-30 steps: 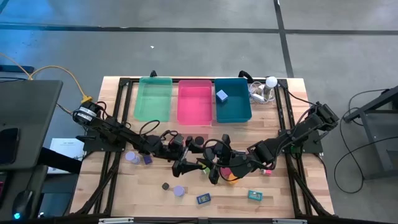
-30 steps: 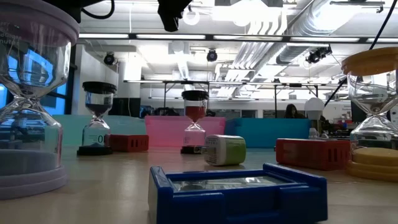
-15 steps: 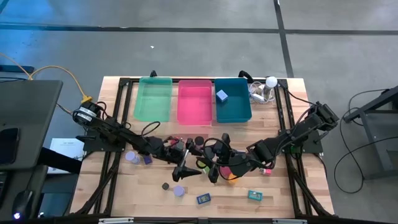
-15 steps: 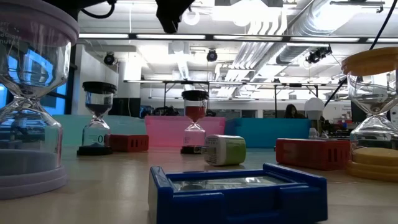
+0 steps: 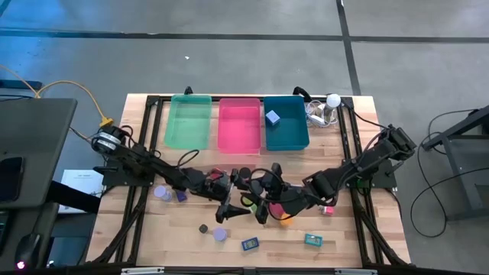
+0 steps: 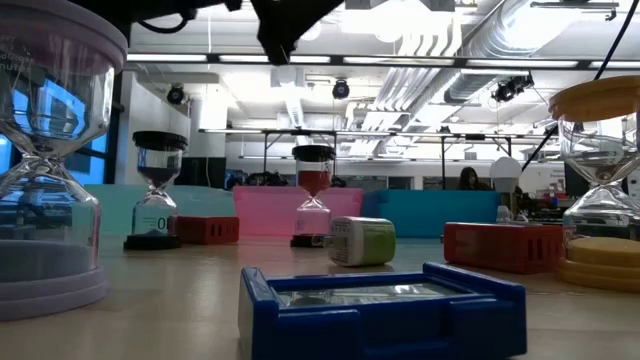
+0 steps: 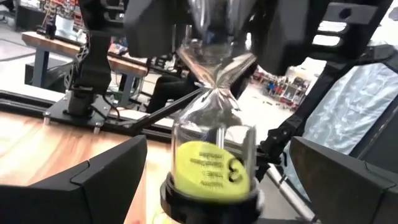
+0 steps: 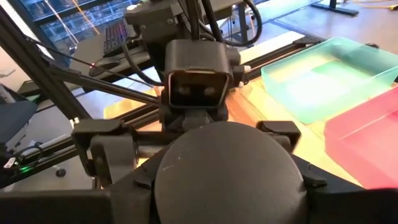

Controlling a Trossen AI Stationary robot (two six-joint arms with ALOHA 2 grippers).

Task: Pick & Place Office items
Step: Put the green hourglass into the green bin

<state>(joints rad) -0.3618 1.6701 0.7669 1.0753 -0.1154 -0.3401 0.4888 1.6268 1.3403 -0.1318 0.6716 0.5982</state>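
— Where's my right gripper (image 5: 262, 205)?

— Mid-table, pinching a black-capped sand timer (image 7: 214, 146) by its top cap.

— And my left gripper (image 5: 231, 206)?

— Fingers spread wide, facing that timer, just left of it. Other pieces lie scattered nearer; a blue block (image 5: 273, 118) sits in the teal bin (image 5: 294, 138).

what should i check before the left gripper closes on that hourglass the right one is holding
1. Left gripper open: ok.
2. Clear hourglass with yellow filling and black caps centred between the left fingers: ok.
3. Right gripper shut on the hourglass's cap: ok.
4. Hourglass deep enough inside the left jaws: cannot tell.
5. Hourglass lifted off the wooden table: ok.
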